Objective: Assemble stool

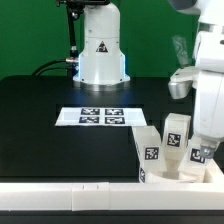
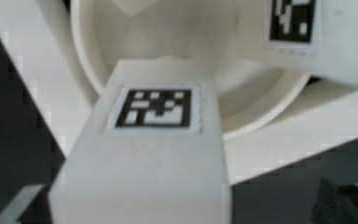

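Observation:
The stool's parts stand bunched at the table's front on the exterior view's right. Three blocky white legs (image 1: 150, 152) (image 1: 177, 133) with square tags rise from the low white seat (image 1: 172, 174). My gripper (image 1: 200, 154) hangs just to the right of them, down among the parts. In the wrist view one leg (image 2: 158, 140) with a tag fills the middle and runs down between my fingers (image 2: 357, 203). The round seat (image 2: 202, 60) lies behind it, with another tagged part (image 2: 297, 25) on it. My gripper (image 2: 185, 215) looks open around the leg, with a dark gap on one side.
The marker board (image 1: 102, 117) lies flat mid-table. The robot base (image 1: 101, 55) stands at the back. A long white bar (image 1: 60, 187) runs along the front edge. A white part (image 1: 181, 83) stands at the right behind my arm.

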You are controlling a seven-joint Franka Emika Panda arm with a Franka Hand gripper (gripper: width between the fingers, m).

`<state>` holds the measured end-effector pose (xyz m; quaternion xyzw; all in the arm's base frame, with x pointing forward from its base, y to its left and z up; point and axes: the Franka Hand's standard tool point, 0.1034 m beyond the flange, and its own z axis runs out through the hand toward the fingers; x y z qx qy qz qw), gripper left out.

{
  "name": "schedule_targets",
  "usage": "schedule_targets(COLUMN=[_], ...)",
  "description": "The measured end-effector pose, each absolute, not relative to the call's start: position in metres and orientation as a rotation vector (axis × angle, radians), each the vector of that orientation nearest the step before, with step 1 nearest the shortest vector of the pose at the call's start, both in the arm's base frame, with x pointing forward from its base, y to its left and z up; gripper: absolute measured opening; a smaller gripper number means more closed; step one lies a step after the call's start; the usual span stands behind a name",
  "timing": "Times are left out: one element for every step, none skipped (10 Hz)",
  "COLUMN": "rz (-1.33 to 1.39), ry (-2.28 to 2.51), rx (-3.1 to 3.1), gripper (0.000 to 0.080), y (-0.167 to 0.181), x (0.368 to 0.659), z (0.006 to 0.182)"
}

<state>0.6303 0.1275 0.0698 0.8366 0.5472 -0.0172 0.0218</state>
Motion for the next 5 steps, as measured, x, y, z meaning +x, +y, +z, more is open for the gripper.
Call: schedule_targets(rz=[-0.056,-0.056,-0.056,-0.055,-0.053], ry=[1.685,1.66,1.633,1.618,1.49], rx=[2.6,2.616,2.632,2.642,2.714], gripper=[0.0649,0.0649,0.0527,0.0392,0.0392], y=[0.1235,0.1234,0.1228,0.122,0.122], x=[0.6301,0.63,0.6301,0.6302,0.6301], z=[0.069,0.0689,0.0687,0.0686,0.0685])
